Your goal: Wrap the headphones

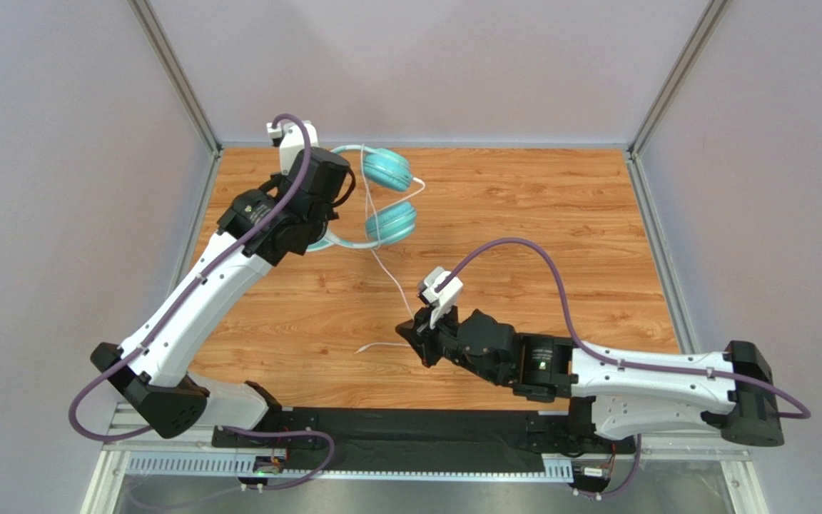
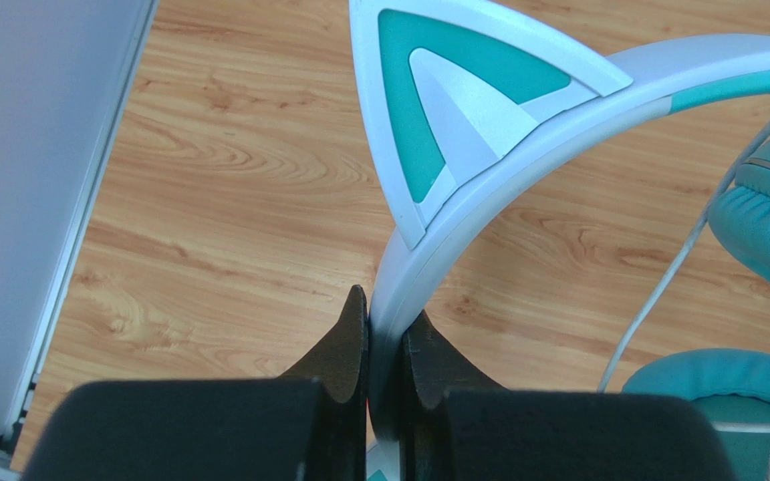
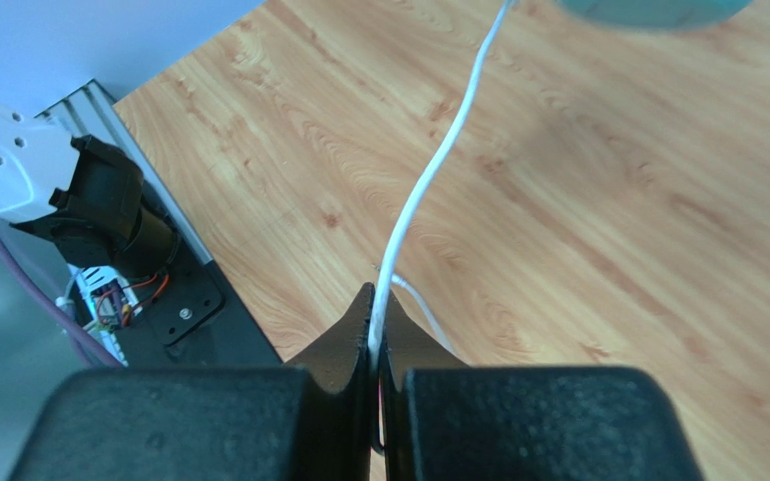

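Left wrist, teal headphones (image 2: 766, 225), pale headband (image 2: 560, 125), pointed cat ear (image 2: 449, 110), white cable (image 2: 660, 291)

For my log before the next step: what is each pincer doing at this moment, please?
Left pincer: closed on the pale plastic headband of the teal cat-ear headphones.
Right pincer: closed on the thin white headphone cable.

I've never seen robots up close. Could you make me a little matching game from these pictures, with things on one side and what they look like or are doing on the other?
Things:
1. left jaws
2. right jaws
3. ear cups
4. cat ear

Descriptions:
A. shut on the thin white cable
B. teal and round
C. shut on the pale headband
D. pointed, white with a teal inset

Pairs: 1-C, 2-A, 3-B, 4-D
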Controlling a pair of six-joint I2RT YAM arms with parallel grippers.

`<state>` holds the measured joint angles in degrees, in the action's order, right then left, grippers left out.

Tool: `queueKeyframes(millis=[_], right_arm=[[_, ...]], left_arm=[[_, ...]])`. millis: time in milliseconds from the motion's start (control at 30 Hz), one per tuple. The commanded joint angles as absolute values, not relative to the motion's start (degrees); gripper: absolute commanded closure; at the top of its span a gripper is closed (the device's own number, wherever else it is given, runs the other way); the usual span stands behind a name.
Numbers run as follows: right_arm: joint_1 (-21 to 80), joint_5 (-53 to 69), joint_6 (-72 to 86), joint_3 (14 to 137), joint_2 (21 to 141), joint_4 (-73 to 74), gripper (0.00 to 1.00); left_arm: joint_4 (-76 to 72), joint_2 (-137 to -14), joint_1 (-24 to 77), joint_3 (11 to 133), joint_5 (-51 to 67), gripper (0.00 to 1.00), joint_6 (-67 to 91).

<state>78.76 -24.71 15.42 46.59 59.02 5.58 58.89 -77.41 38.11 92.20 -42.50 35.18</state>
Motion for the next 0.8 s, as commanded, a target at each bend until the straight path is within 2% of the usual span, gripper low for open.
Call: queueKeyframes(millis=[0,167,333,467,767], right_arm=[[79.5,-30.0,8.2,51.7,55.6,12.9,1.0],[79.8,-31.3,1.2,56.7,54.9,17.0,1.0],[79.8,-41.9,-8.7,57.7,55.2,15.3,1.0],[78.3,-48.9,-19.2,58.5,56.2,9.1,1.0],[65.2,-40.3,-19.3,61.3,56.8,5.6,1.0]], left_arm=[[54.0,-77.3,37.7,90.8,-43.9,1.0,35.5],[53.6,-78.7,37.8,88.2,-42.2,1.0,35.2],[49.4,-79.0,38.0,84.2,-31.7,1.0,30.3],[49.7,-80.2,39.7,82.5,-31.2,1.0,28.3],[49.8,-81.5,44.1,79.5,-29.5,1.0,25.8]])
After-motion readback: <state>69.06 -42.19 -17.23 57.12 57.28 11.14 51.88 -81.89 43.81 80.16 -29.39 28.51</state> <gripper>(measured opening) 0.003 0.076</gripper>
